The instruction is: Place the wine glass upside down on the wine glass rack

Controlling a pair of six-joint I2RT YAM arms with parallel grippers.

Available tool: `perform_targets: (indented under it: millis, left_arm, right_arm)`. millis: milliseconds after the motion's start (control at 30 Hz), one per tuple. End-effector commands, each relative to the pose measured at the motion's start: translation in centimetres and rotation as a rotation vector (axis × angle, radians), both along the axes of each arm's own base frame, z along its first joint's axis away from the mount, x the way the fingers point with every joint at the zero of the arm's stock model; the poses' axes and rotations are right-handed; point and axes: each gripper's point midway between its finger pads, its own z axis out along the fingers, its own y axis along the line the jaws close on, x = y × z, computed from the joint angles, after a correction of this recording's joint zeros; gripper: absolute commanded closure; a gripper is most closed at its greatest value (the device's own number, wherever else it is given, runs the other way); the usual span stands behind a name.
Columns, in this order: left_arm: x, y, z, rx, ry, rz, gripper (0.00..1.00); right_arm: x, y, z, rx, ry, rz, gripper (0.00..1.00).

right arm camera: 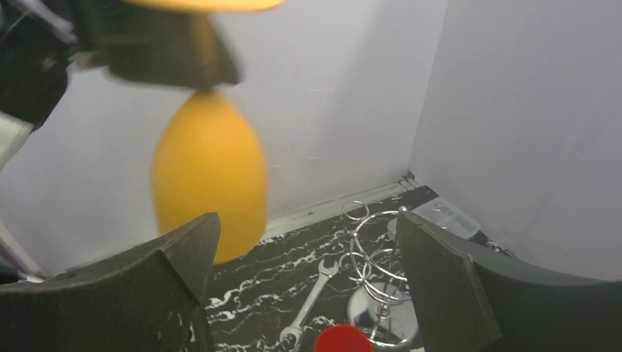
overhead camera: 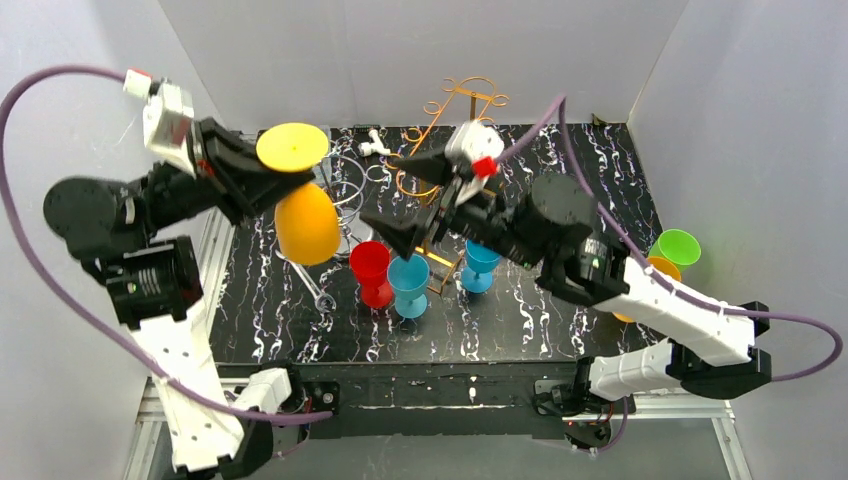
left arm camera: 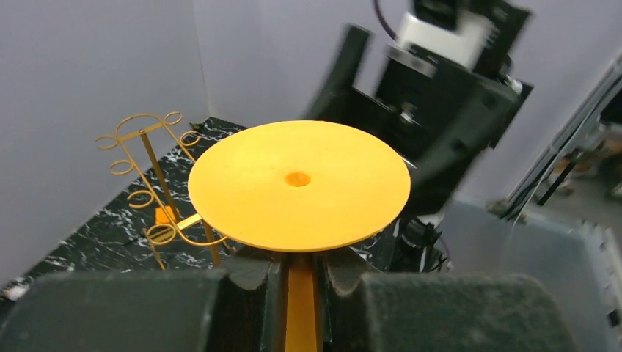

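left gripper [left arm camera: 301, 284] is pinched tight on the stem of the yellow wine glass [overhead camera: 307, 225], fingers on either side just under the foot. the glass hangs already inverted: flat foot on top, bowl pointing down, long axis close to vertical. it is held high and clear of the table, over the left part of the black mat. below the bowl lie a chrome wire stand [overhead camera: 345, 190] and a wrench [right arm camera: 308, 308], neither touching it. the gold rack [overhead camera: 470, 92] stands toward the back centre, so from the left gripper it lies to the right and farther from the bases, well apart from the glass. right gripper [overhead camera: 400, 200] has its jaws spread wide with nothing between them. it sits between the glass and the rack, nearer the rack than the left arm is. my reading: the move turns on carrying the glass sideways to the right with the stem kept upright, so the foot can slide into a rack slot. the right arm looks to be coming to take the glass by its bowl from the left gripper first.
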Motion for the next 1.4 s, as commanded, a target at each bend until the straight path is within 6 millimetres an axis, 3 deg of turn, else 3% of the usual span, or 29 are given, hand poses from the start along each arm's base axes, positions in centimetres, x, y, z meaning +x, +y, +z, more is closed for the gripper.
perform_targets:
  millis: [0,100,233,367,500,633,833,1167,1367]
  left_arm:
    - [-4.2,-0.9,-0.8,0.148,-0.232,-0.069,1.00]
    - [-5.3,-1.2,-1.5,0.164,-0.249,-0.082,1.00]
    - [-6.0,-1.3,-1.8,0.167,-0.264,-0.078,1.00]
    - [-5.8,-1.2,-1.2,0.140,-0.266,-0.040,1.00]
    - [-4.9,-1.0,-0.4,0.103,-0.245,-0.004,1.00]
    - [-4.0,-0.8,-0.4,0.080,-0.203,0.003,1.00]
    - [-3.6,-0.8,-0.3,0.047,-0.163,0.009,1.00]
    - [-3.0,-0.9,1.9,-0.029,-0.138,0.000,1.00]
    - [-2.9,-1.0,2.6,-0.061,-0.148,-0.001,1.00]
  right_arm:
    - [0.3,0.9,1.5,0.059,0.162,0.208,0.00]
    - [0.6,1.7,3.4,0.113,0.176,0.287,0.00]
    - [0.1,2.9,3.7,0.115,0.186,0.367,0.00]
    - [-2.1,2.7,3.1,0.075,0.165,0.483,0.00]
    - [-3.1,2.4,0.5,0.010,0.171,0.531,0.00]
    - [-3.6,2.3,1.1,0.086,0.159,0.567,0.00]
    - [-3.3,4.5,1.9,0.202,0.185,0.638,0.00]
    - [-3.7,7.0,-0.9,0.202,0.233,0.739,0.00]
    - [-5.3,7.9,-1.0,0.212,0.226,0.817,0.00]
